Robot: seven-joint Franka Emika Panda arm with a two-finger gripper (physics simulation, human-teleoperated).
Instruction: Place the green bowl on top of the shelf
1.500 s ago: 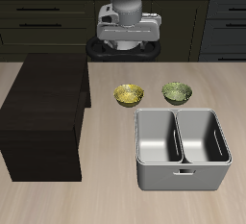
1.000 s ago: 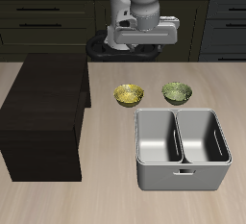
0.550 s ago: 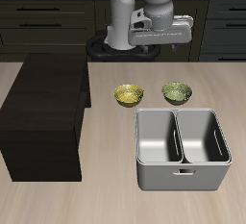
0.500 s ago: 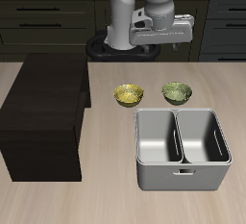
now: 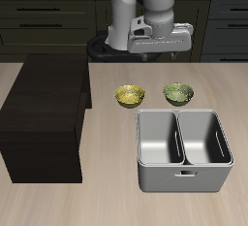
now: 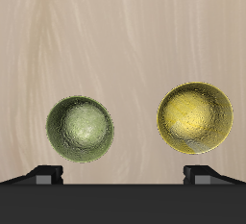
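Overhead, the gripper hovers above two bowls, nothing grasped yet

Seen from the front, the gripper (image 5: 162,48) hangs high over the back of the table, carrying nothing. Its fingertips (image 6: 47,174) show in the wrist view as two dark tips set wide apart, so the jaws stand open.

Directly below on the wooden table (image 5: 107,201) sits the green bowl (image 5: 178,93), dull olive, upright and untouched. Just beside it, at its nine o'clock in the front view, sits a brighter yellow-gold bowl (image 5: 130,96) of the same size. The two are near but apart.

By my reading, the step in hand is the approach: the arm looks placed above the bowls with the descent begun. The next move calls for centring over the green bowl, lowering further, and closing on its rim, while keeping off the yellow-gold one.

Farther out, the shelf (image 5: 48,109), a large dark box with a flat bare top, stands at nine o'clock from the bowls. A grey two-compartment bin (image 5: 184,149) sits at six o'clock, toward the front edge. Neither appears to block a lifted carry to the shelf top.
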